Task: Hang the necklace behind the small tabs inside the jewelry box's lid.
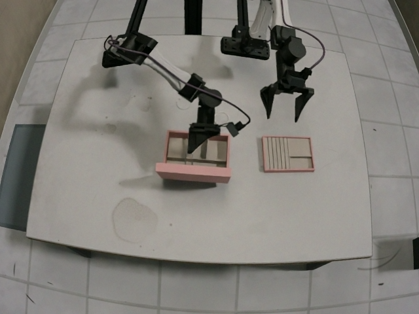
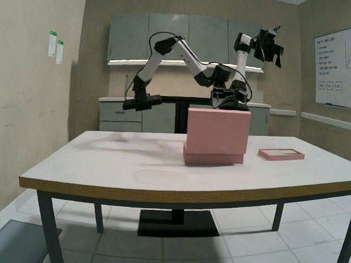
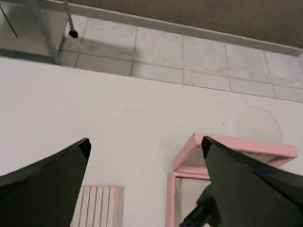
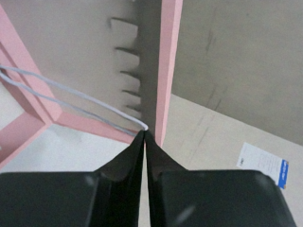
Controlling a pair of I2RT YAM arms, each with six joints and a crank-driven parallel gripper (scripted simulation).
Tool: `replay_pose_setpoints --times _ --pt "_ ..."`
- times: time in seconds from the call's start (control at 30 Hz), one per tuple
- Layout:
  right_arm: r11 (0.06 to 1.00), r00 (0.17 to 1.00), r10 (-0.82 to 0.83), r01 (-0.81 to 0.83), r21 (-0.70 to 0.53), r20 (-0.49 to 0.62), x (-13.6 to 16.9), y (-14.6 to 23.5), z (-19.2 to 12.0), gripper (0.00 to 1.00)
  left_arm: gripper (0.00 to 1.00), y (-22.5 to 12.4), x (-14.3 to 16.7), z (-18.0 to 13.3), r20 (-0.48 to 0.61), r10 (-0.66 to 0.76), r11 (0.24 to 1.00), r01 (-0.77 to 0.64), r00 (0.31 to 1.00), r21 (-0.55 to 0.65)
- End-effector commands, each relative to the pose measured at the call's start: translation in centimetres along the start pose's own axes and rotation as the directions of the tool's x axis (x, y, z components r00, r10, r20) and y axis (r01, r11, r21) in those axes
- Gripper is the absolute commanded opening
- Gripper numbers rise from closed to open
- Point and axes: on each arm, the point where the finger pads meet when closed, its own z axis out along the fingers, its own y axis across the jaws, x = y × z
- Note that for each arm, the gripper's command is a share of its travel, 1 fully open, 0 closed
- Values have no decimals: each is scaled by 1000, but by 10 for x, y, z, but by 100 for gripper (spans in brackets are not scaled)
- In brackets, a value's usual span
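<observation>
Right wrist: black two-finger right gripper (image 1: pixel 190 152) (image 4: pixel 144 133) pinches thin pale-blue necklace (image 4: pixel 82 96); lowering short of the tabs (image 4: pixel 126 58) could miss them

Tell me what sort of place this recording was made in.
Probably a break room or small office kitchen: wall cupboards hang over a counter with drawers, and a whiteboard headed with what looks like a week plan is on the side wall.

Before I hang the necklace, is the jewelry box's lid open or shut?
Open: the lid stands raised, the compartments showing from above.
</observation>
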Motion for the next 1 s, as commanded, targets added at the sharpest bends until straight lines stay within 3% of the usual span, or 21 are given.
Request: replay_pose_setpoints --times 0.0,0.07,0.13,0.2,0.63,0.7,0.77,0.97 --pt "998 999 52 -52 33 14 -7 -13 8 0 100 -5 -20 -4 66 9 1000 -10 998 19" --pt "998 999 52 -52 33 14 -7 -13 8 0 100 -5 -20 -4 66 9 1000 -10 998 19" --pt "994 995 96 -97 59 19 -3 -37 6 0 100 -5 -20 -4 66 9 1000 -10 998 19" --pt "999 999 43 -43 28 11 -6 -9 13 0 100 -5 -20 -4 66 9 1000 -10 998 19" --pt "998 999 52 -52 34 13 -6 -9 21 0 100 -5 -20 -4 66 9 1000 -10 998 19" --pt "996 997 79 -79 51 16 -3 -27 19 0 100 -5 -20 -4 66 9 1000 -10 998 19" --pt "998 999 47 -47 31 11 -6 -5 25 0 100 -5 -20 -4 66 9 1000 -10 998 19" --pt "997 998 58 -59 40 14 -6 -10 29 0 100 -5 -20 -4 66 9 1000 -10 998 19"
